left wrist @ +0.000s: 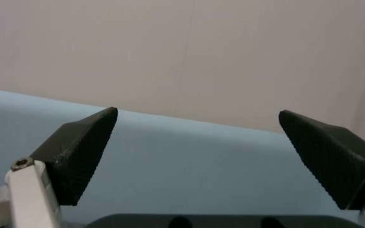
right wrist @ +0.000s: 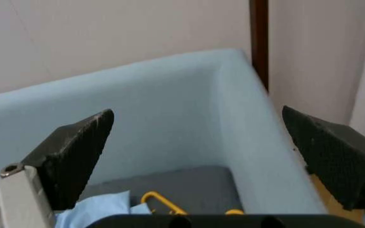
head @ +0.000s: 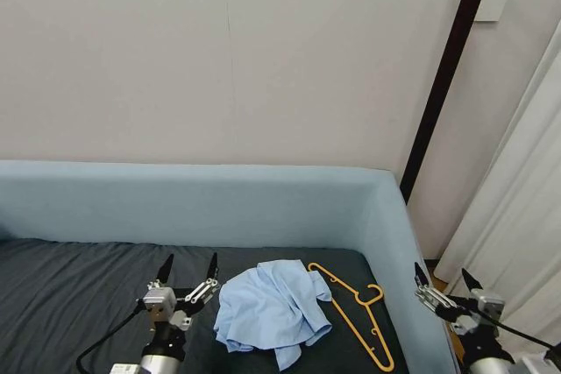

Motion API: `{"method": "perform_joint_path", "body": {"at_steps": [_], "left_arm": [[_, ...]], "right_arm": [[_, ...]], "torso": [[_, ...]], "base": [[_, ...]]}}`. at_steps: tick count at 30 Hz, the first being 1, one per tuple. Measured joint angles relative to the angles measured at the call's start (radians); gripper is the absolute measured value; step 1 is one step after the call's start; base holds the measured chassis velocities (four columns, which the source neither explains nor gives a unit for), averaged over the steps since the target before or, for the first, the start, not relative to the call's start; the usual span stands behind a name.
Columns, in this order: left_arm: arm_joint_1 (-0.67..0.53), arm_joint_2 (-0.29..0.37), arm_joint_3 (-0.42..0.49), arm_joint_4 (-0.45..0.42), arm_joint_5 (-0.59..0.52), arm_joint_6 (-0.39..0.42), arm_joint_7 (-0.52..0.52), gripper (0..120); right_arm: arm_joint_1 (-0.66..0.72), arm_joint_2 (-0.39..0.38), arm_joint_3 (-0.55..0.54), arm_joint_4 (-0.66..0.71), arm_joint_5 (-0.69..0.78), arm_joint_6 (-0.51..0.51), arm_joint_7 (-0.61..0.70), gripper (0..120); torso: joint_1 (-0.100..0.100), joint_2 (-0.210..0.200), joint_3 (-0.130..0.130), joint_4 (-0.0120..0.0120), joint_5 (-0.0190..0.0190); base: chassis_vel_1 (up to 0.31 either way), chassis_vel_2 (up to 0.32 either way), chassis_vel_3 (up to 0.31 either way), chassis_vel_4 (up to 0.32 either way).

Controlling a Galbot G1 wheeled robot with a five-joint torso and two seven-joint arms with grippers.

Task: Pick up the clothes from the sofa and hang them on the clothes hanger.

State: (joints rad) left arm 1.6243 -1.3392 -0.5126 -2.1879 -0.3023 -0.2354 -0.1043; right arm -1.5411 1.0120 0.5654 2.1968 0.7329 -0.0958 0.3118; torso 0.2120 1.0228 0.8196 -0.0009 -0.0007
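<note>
Task not yet begun: crumpled light-blue shirt [head: 273,308] on the sofa [head: 219,208] seat, orange hanger [head: 351,321] flat against its right side, nothing hung; left gripper [head: 190,262] beside the shirt and right gripper [head: 441,273] by the sofa's arm, both spread wide, empty.

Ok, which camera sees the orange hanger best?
The head view: the whole orange hanger lies flat on the dark seat cushion, just beside the blue shirt. The right wrist view catches just a curved piece of it next to the shirt. The left wrist view faces the sofa's backrest and the wall.
</note>
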Motion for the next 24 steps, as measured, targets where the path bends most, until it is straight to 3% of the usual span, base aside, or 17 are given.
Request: {"method": "perform_joint_path", "body": {"at_steps": [3,10,12,17,24], "left_arm": [[0.022,0.0,-0.044,-0.017,0.012,-0.027,-0.002,100],[0.04,-0.007,-0.081,-0.051,0.018,-0.041,-0.005,100],[0.044,-0.015,-0.094,-0.066,0.03,-0.045,-0.006,100],[0.057,-0.028,-0.103,-0.081,0.049,-0.057,-0.006,100],[0.077,-0.038,-0.118,-0.1,0.071,-0.065,-0.005,100]], "right_arm": [[0.125,-0.059,-0.074,-0.048,0.187,-0.095,0.069,100],[0.303,-0.081,-0.223,-0.143,0.396,-0.182,0.149,100],[0.403,-0.052,-0.318,-0.199,0.508,-0.238,0.191,100],[0.55,0.041,-0.457,-0.348,0.624,-0.313,0.25,100],[0.681,0.111,-0.534,-0.497,0.708,-0.376,0.297,100]], "torso": [[0.0,0.0,0.0,-0.0002,0.0001],[0.0,0.0,0.0,-0.0004,-0.0001],[0.0,0.0,0.0,-0.0003,-0.0003],[0.0,0.0,0.0,-0.0002,-0.0001],[0.0,0.0,0.0,-0.0004,-0.0002]], "base": [[0.0,0.0,0.0,0.0],[0.0,0.0,0.0,0.0],[0.0,0.0,0.0,0.0],[0.0,0.0,0.0,0.0],[0.0,0.0,0.0,0.0]]}}
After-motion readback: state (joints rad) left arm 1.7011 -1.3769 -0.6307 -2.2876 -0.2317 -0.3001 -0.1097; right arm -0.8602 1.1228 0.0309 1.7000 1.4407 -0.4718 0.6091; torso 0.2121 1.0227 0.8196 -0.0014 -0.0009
